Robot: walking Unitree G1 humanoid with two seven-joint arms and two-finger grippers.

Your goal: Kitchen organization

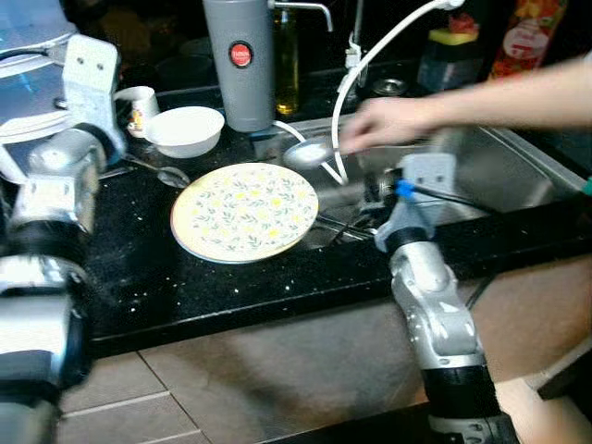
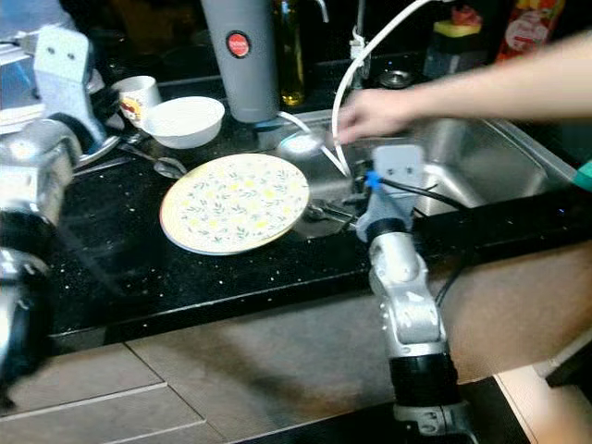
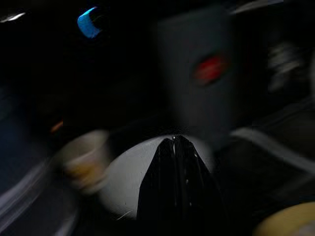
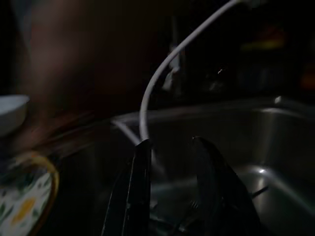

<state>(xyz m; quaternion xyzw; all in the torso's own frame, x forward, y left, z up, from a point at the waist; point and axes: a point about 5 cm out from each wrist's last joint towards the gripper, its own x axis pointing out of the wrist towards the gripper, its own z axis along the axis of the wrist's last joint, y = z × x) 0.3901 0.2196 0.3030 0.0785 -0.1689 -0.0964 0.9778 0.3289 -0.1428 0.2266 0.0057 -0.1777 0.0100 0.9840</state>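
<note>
A black speckled counter (image 1: 185,287) runs across the scene, with a tiled cabinet front seen below its front edge and a steel sink (image 1: 518,176) set into it on the right. At the far left, the left gripper (image 3: 173,147) is held above the counter near a small cup (image 1: 139,106); its fingers are pressed together, pointing towards the white bowl (image 1: 185,129). One cup and one bowl are counted, and nothing can be made out inside either. One spoon (image 1: 166,174) lies just in front of the bowl. One flowered plate (image 1: 245,211) is laid flat on the counter, its right rim overhanging the sink's edge. Behind it stands one grey flask (image 1: 239,65) with a red button, and a bottle of yellowish liquid (image 1: 287,65) just beside it. A white hose (image 1: 370,65) curves down into the sink. A person's hand (image 1: 388,123) is stretched in from the right, holding a ladle (image 1: 310,153) over the sink. The right gripper (image 4: 170,162) is held above the sink's front edge with its fingers spread, pinching nothing.
</note>
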